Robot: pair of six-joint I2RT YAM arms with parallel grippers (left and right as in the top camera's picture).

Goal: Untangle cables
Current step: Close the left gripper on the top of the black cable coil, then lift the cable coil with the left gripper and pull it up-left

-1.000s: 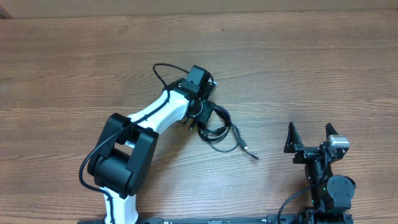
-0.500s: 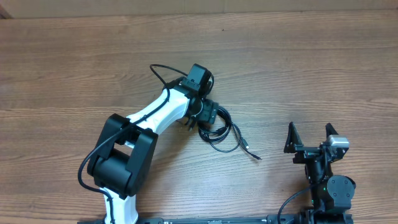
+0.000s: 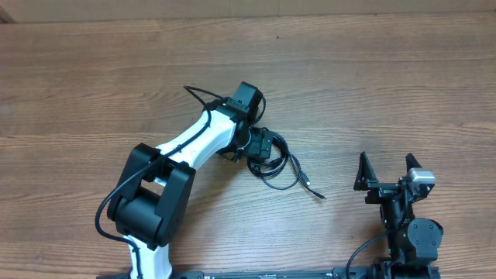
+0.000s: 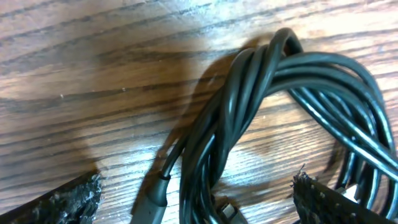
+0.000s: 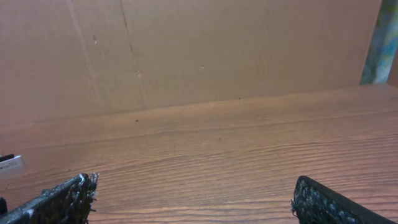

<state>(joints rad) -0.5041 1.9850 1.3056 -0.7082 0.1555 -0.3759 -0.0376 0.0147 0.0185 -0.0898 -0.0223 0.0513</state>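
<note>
the cables (image 3: 275, 164) lay as one coiled bundle on the table (image 3: 387, 77), just off its centre toward four o'clock in the overhead view. a loose tail ran out, also toward four o'clock, and ended in a small plug (image 3: 318, 194). seen from the left wrist, several strands were twisted over one another into a tight crossing at the twelve o'clock end of the loop. the left gripper (image 4: 196, 199) hung right over the bundle with its pads spread wide; strands lay between them, but nothing was clamped. the right gripper (image 3: 385, 167) sat well apart at four o'clock, jaws apart on nothing.

closing there would probably have caught the whole twisted bunch rather than one strand, so a pull could have cinched the crossing tighter. with the other arm so far off, nothing would have pinned the far side, and the bundle might simply have slid across the wood. the plug could also have snagged in a loop if its tail got drawn through.
</note>
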